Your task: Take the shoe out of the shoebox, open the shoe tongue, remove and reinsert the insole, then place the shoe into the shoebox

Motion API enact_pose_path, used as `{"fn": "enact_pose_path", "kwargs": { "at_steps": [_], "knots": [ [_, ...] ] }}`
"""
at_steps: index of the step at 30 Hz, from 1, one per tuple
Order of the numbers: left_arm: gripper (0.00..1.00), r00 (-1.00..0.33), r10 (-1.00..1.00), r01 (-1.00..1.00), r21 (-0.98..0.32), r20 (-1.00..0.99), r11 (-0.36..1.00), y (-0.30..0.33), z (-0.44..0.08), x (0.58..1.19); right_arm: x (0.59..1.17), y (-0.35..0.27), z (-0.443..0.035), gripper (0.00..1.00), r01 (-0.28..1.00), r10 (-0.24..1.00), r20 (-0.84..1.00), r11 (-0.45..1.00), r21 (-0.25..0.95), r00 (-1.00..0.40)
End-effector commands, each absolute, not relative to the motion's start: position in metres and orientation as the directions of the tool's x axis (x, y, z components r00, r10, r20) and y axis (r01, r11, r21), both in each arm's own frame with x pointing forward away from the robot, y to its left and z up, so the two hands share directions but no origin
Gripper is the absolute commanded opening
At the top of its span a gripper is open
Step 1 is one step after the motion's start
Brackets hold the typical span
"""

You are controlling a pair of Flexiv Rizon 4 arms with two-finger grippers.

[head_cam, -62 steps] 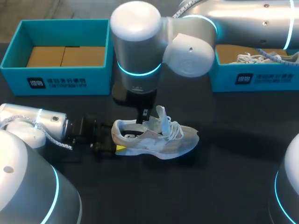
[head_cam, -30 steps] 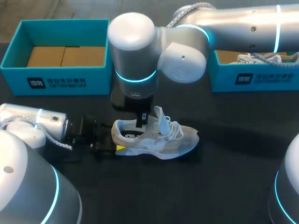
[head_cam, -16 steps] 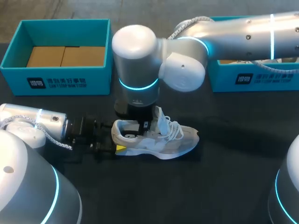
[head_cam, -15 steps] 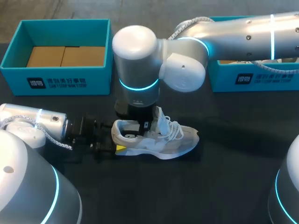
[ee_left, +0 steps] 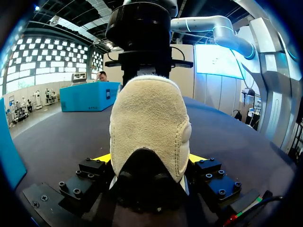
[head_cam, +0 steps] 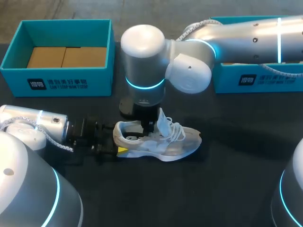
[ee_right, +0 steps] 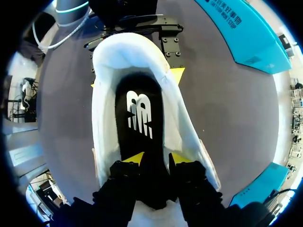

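Observation:
A pale grey and white shoe (head_cam: 158,140) lies on the dark table with its toe to the right and its tongue (head_cam: 163,118) standing up. Its suede heel (ee_left: 149,123) sits between the yellow tips of my left gripper (head_cam: 110,147), which touch it on both sides. My right gripper (head_cam: 147,126) reaches down into the shoe's opening. In the right wrist view its fingers (ee_right: 134,157) stand a little apart over the black insole (ee_right: 139,116), which lies flat inside the shoe. The right gripper (ee_right: 158,158) holds nothing.
A teal shoebox (head_cam: 61,78) with cardboard in its bottom stands at the back left. A second teal box (head_cam: 265,78) stands at the back right, mostly hidden by my right arm. Bare dark table (head_cam: 222,189) lies in front of the shoe.
My right arm has sunk lower and shifted slightly right, bringing its gripper deeper into the shoe, and its fingers have parted. The left gripper and the shoe have stayed put.

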State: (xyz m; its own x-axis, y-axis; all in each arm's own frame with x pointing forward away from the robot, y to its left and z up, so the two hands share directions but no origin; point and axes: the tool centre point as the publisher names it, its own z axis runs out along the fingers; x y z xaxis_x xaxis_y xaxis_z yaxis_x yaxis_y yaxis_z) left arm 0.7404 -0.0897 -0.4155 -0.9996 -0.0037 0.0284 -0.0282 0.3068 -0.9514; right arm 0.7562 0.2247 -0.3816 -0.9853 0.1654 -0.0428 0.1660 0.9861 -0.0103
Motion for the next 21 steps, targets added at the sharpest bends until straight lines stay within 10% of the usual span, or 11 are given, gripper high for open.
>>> {"fn": "enact_pose_path", "kwargs": {
  "at_steps": [1,15,21],
  "knots": [
    [0.0,-1.0,-0.005,-0.027,-0.951,0.027,0.307,-0.089,-0.418,0.738,0.76,0.227,-0.39,0.33,0.16,0.159,-0.029,0.987,-0.003,-0.987],
    [0.0,-1.0,-0.005,-0.027,-0.951,0.027,0.307,-0.089,-0.418,0.738,0.756,0.233,-0.414,0.41,0.134,0.133,0.048,0.991,0.008,-0.99],
    [0.0,-1.0,-0.005,-0.027,-0.951,0.027,0.307,-0.089,-0.418,0.738,0.747,0.231,-0.42,0.28,0.137,0.137,0.083,0.991,-0.002,-0.987]
  ]
}}
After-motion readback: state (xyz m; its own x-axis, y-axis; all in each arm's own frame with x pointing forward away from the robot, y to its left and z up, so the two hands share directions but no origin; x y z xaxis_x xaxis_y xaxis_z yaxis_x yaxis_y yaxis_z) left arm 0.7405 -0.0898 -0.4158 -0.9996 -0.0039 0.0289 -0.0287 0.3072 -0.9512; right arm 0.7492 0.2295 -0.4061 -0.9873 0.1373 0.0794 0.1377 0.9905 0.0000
